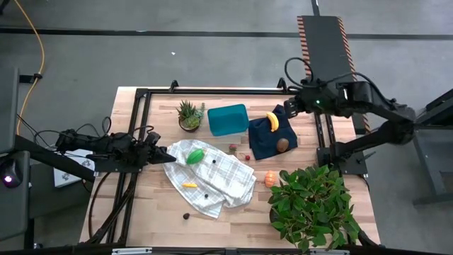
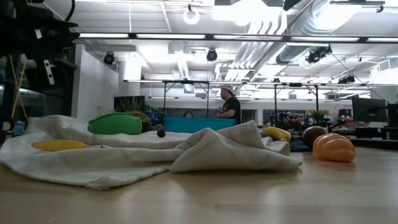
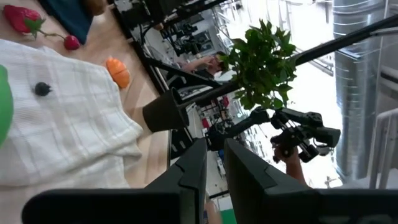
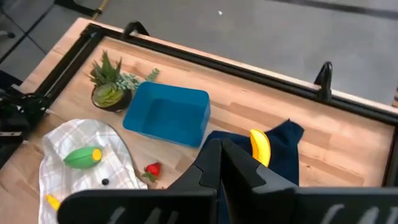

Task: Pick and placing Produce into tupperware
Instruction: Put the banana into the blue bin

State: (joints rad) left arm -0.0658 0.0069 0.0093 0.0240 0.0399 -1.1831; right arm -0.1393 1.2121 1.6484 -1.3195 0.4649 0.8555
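teal tupperware (image 1: 228,119) empty, no readable writing; right hand (image 1: 290,108) clenched over banana (image 1: 272,121); left hand (image 1: 168,155) state unclear.

Robotics lab in an open industrial hall

Exposed ducts (image 2: 292,25) and strip lights run overhead; rows of framed workstations (image 2: 249,99) fill the room, a person (image 2: 230,106) stands among them, concrete floor (image 1: 212,57) surrounds the wooden table (image 1: 148,212).

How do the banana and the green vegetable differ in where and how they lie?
The banana is yellow, curved, and lies on the dark blue cloth right of the container. The green vegetable is stubby, with a yellow end, and lies on the white checked towel in front of the container. Both are outside the container, untouched.
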